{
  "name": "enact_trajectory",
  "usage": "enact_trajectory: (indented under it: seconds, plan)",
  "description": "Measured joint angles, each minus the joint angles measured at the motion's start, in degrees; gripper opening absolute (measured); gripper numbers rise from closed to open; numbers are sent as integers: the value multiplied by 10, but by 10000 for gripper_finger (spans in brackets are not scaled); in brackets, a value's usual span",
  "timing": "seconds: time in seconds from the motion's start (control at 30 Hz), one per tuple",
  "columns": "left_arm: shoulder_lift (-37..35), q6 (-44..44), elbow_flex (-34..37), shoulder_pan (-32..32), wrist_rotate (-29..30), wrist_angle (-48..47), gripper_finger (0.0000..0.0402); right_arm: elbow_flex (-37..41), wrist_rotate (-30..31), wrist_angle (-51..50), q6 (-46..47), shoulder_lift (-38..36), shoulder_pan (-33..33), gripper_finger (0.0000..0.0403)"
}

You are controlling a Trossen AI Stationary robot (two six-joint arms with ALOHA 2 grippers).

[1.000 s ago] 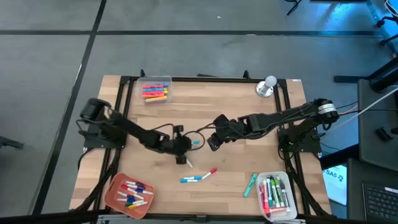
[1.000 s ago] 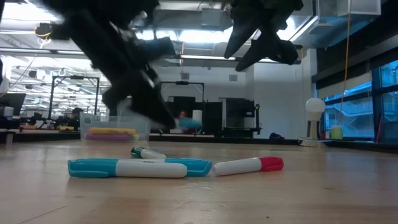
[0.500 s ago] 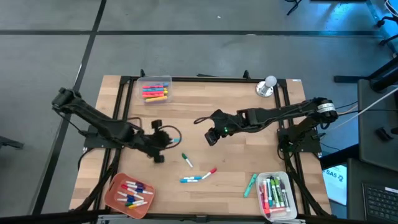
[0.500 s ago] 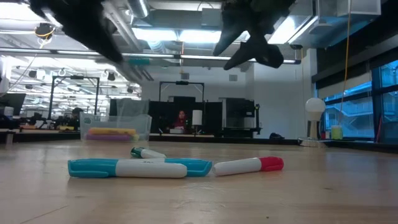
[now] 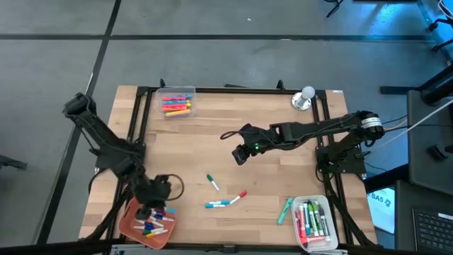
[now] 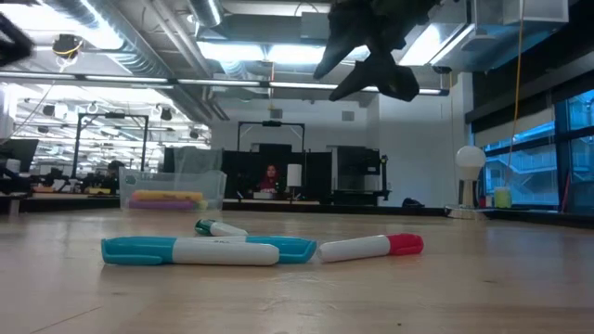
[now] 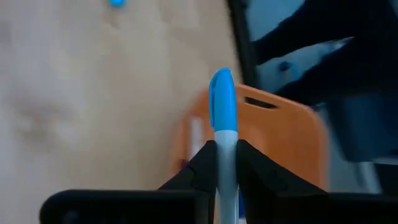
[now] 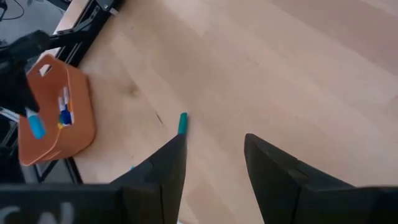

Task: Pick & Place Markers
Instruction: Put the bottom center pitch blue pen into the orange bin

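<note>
My left gripper [image 5: 148, 209] hangs over the orange tray [image 5: 129, 225] at the table's near left corner, shut on a blue-capped marker [image 7: 222, 102]. The tray holds several markers. My right gripper [image 5: 241, 156] hovers open above the table's middle, with nothing between its fingers [image 8: 214, 163]. Loose markers lie flat on the wood: a green-and-white one [image 5: 212, 182], teal ones [image 6: 209, 250], a red-capped one [image 6: 371, 246] and a teal one [image 5: 284, 210] farther right. My left gripper pinches the marker's white barrel [image 7: 225, 149] between its two fingers. The marker lies along the fingers, and its blue cap end sticks out past the fingertips. It is lifted clear, slanting down over the orange tray [image 7: 292, 143].
A clear bin of markers [image 5: 312, 223] stands at the near right, another [image 5: 177, 103] at the far left. A white ball on a silver base [image 5: 304, 98] sits at the far right corner. Black frame rails run along the table's left and right edges.
My left gripper has swung from the table's middle toward the near left corner, rising and turning as it went, and now hangs over the orange tray. The blue-capped marker has travelled with it, clear of the table. The loose markers have stayed put.
</note>
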State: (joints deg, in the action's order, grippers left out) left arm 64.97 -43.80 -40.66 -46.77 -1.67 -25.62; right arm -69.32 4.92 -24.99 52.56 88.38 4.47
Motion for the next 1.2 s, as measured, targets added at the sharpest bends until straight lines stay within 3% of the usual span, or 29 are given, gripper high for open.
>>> enact_trajectory:
  seconds: [0.17,0.27,0.4,0.5,0.73,0.87,1.07,1.2]
  plan:
    - [15,-102,0,-77,8,10,41,0,-6,0,8,0,7,162]
    - [46,-159,23,-82,21,-13,50,0,1,-1,11,0,7,162]
    - [86,-208,55,-70,-84,52,75,0,8,-1,26,0,4,162]
    - [99,-223,56,-70,-101,94,92,0,11,-1,38,0,4,162]
    - [70,-178,45,-30,-99,88,128,0,0,-10,22,0,4,162]
    - [13,-137,45,30,-118,42,138,-18,-47,-13,6,0,4,162]
    - [-66,-48,44,158,-79,15,138,-95,-43,-11,-67,0,7,162]
    - [-64,67,44,228,-25,13,139,-130,-2,-32,-123,-2,14,162]
